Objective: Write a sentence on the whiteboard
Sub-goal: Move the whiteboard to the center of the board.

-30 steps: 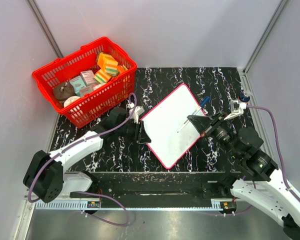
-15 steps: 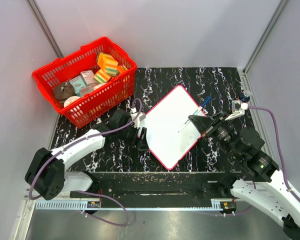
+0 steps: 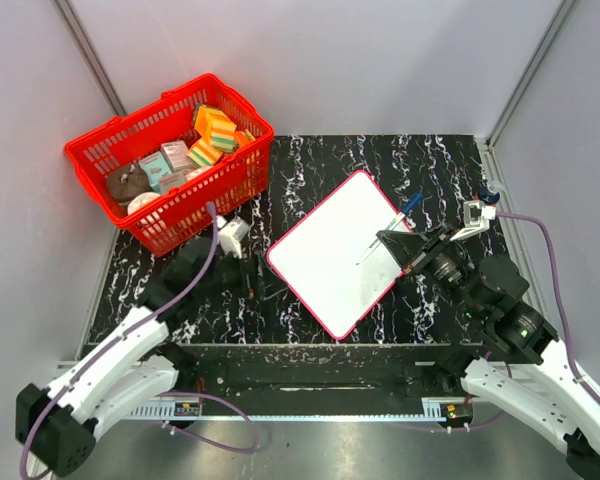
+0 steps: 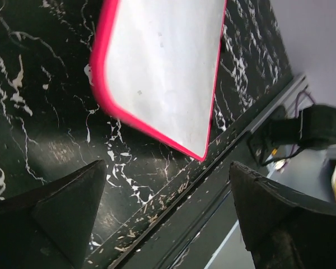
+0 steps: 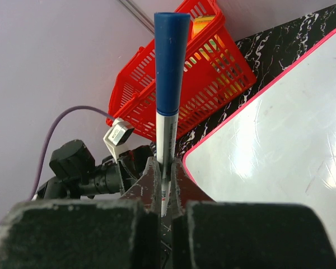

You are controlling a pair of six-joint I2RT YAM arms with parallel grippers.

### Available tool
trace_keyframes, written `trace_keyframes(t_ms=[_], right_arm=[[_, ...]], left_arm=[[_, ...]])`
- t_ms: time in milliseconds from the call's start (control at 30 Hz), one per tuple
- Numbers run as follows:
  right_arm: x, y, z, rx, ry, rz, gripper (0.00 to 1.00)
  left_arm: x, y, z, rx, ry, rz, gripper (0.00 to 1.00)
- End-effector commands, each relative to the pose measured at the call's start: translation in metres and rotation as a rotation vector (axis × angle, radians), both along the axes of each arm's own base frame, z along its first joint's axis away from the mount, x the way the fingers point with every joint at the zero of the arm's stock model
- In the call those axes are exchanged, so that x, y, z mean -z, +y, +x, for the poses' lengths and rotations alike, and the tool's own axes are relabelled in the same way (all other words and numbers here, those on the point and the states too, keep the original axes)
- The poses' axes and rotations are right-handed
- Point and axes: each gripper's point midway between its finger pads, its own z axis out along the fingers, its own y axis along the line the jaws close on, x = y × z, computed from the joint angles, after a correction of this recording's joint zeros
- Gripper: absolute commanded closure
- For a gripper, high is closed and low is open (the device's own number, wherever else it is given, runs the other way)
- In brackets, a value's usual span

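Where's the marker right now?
Top view, right of centre: the marker is clamped in the right claw, its tip over the right part of the whiteboard, its blue end pointing away from the arms.

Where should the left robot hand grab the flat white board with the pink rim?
Probably the near-left edge of the pink-rimmed white board, coming in low from the left gripper: its left corner is raised off the black marbled table, so its thin rim offers a pinch.
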Motion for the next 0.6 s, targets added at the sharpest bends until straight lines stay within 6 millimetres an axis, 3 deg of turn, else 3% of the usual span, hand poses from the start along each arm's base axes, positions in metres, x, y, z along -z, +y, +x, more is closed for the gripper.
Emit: trace_keyframes(t_ms=[0,33,100,133,200,400,567], right_arm=[[-0.014,-0.005,0.0,0.022,-0.028,0.018,1.0],[-0.015,-0.005,0.0,0.021,-0.029,0.019,1.0],[-0.017,-0.005,-0.001,0.018,-0.033,0.019,1.0],[-0.018,-0.006,-0.002,0.018,-0.037,0.024,1.0],[-0.019,-0.006,-0.002,0.017,-0.039,0.022,1.0],[-0.018,-0.008,-0.002,0.029,-0.031,0.019,1.0],[-0.012,-0.007,0.002,0.04,-0.008,0.016,1.0]], left_arm=[[-0.013,0.011,0.007,-0.211,0.045,-0.19,0.04],[0.0,0.014,0.004,-0.237,0.071,-0.198,0.04],[-0.01,0.018,0.006,-0.285,0.044,-0.286,0.02],[0.004,0.02,0.003,-0.299,0.068,-0.295,0.01],[-0.008,0.018,0.003,-0.298,0.044,-0.393,0.01],[-0.007,0.017,0.004,-0.264,0.021,-0.523,0.01],[-0.005,0.013,0.007,-0.242,0.004,-0.53,0.01]])
